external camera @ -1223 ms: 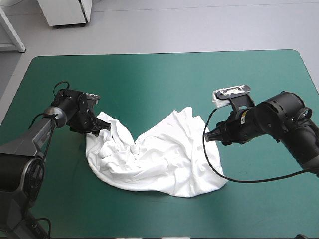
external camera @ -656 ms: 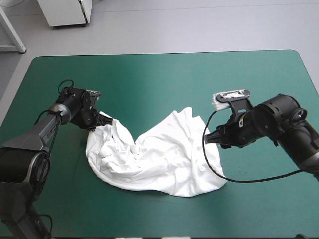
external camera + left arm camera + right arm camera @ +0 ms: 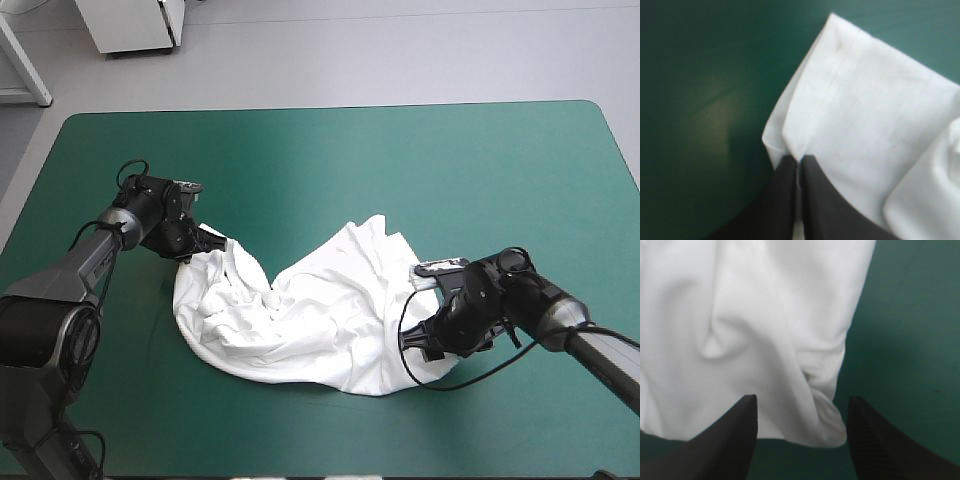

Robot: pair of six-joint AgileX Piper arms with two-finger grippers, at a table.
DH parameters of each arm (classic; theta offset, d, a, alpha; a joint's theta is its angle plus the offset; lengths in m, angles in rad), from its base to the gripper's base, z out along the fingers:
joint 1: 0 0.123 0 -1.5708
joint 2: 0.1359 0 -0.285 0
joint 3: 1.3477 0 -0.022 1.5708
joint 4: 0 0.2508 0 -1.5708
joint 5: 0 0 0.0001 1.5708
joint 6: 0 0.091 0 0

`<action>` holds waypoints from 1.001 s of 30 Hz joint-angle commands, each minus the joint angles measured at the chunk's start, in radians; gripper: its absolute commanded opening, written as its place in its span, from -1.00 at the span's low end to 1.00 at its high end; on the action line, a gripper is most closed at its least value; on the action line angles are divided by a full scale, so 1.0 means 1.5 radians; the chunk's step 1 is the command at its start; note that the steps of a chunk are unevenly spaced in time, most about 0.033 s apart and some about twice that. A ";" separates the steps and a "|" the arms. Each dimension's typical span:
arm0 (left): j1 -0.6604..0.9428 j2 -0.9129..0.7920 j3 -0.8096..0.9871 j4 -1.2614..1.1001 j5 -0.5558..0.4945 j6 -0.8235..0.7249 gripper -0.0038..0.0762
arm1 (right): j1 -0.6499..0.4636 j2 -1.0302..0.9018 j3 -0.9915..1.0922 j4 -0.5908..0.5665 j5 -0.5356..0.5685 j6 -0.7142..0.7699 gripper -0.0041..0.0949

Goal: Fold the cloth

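The T-shirt lies as a crumpled white heap on the teal-green cover, around the middle and somewhat toward the near edge. Its left part is bunched into ridges and creases. Its right part spreads smoother and runs out to a rounded near edge. Along the far side the cloth rises in two lobes with a dip between them.

At the heap's far left corner, the left gripper sits low on the cover with its fingers pressed together on the cloth. The left wrist view shows the left gripper with its two black fingers meeting in a point. A fold of the T-shirt is pinched between them, and the stitched hem runs away from the tips over the teal-green cover.

At the heap's near right edge, the right gripper is down beside the cloth. In its wrist view the right gripper has its fingers spread wide apart. A rolled corner of the T-shirt lies between them, and neither finger is seen clamping it. The teal-green cover is bare beyond the cloth's edge.
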 commanded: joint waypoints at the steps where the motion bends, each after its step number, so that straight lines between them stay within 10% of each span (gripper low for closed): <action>1: 0.003 0.013 0.008 -0.017 -0.016 -0.004 -0.90 | -0.005 0.029 -0.012 -0.007 -0.027 -0.029 0.12; 6: 0.003 0.013 0.008 -0.018 -0.016 -0.004 -0.90 | -0.005 0.078 -0.010 0.020 -0.043 -0.043 0.02; 11: 0.003 0.013 0.008 -0.018 -0.013 -0.004 -0.90 | -0.005 0.097 -0.010 0.090 -0.025 -0.112 -0.96; 30: 0.003 -0.208 -0.185 -0.086 0.116 0.062 -0.92 | -0.005 -0.031 -0.413 -0.169 0.103 -0.031 -0.96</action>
